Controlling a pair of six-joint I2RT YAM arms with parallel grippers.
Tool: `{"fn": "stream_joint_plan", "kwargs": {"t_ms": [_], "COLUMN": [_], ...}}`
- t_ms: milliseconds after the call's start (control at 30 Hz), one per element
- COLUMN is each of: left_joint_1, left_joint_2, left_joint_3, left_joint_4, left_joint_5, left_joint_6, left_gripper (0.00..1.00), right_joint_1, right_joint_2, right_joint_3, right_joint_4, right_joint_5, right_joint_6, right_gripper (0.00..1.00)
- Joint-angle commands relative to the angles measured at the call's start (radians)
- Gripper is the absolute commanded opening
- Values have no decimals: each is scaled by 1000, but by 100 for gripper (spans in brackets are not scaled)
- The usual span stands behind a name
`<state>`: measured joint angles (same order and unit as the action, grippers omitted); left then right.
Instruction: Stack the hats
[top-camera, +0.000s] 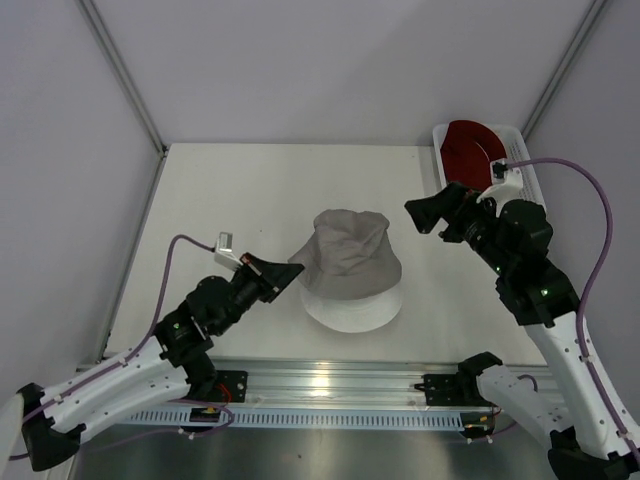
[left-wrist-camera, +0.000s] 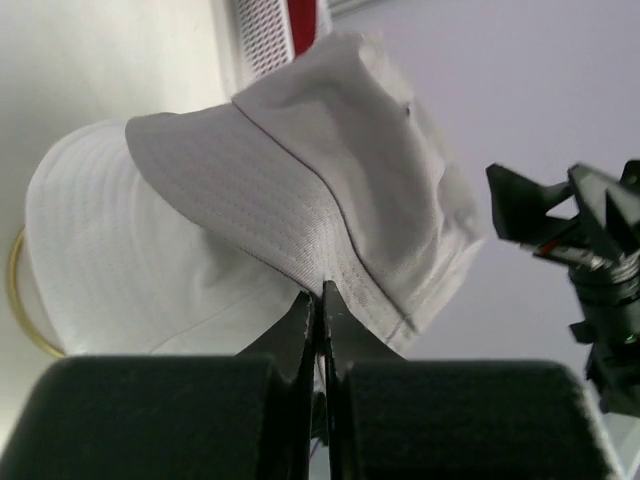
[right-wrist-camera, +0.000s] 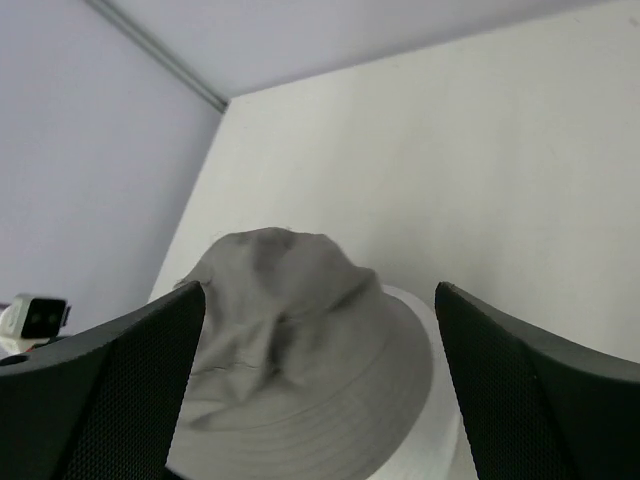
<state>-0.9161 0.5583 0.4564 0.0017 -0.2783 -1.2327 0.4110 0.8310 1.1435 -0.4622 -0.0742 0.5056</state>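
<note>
A grey hat (top-camera: 347, 258) lies on top of a white hat (top-camera: 352, 306) at the table's middle. My left gripper (top-camera: 296, 275) is shut on the grey hat's left brim; the left wrist view shows the fingers pinching the brim edge (left-wrist-camera: 325, 288). My right gripper (top-camera: 418, 215) is open and empty, held above and right of the stack; the right wrist view looks down on the grey hat (right-wrist-camera: 300, 350) and the white brim (right-wrist-camera: 440, 440). A dark red hat (top-camera: 468, 150) lies in the basket.
A white slatted basket (top-camera: 525, 165) stands at the back right corner. A gold ring (left-wrist-camera: 20, 300) of the wire stand shows under the white hat in the left wrist view. Grey walls close in the table on three sides.
</note>
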Motion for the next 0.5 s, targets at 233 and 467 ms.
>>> {"fn": "stream_joint_plan", "kwargs": {"t_ms": [233,467], "left_joint_1": [-93,-176], "left_joint_2": [129,83], "left_joint_3": [-74,-151], "left_joint_4": [217,331], "left_joint_5": [87,-4], "left_joint_6": [185,274], "left_gripper": [1,1], "right_joint_1": [-135,-140], "right_joint_2": [-101,-185], "right_joint_3": [-315,-372], "right_joint_4": [22,-89], "right_joint_5": [-62,-93], "right_joint_6": [267,396], "right_gripper": [99,99]}}
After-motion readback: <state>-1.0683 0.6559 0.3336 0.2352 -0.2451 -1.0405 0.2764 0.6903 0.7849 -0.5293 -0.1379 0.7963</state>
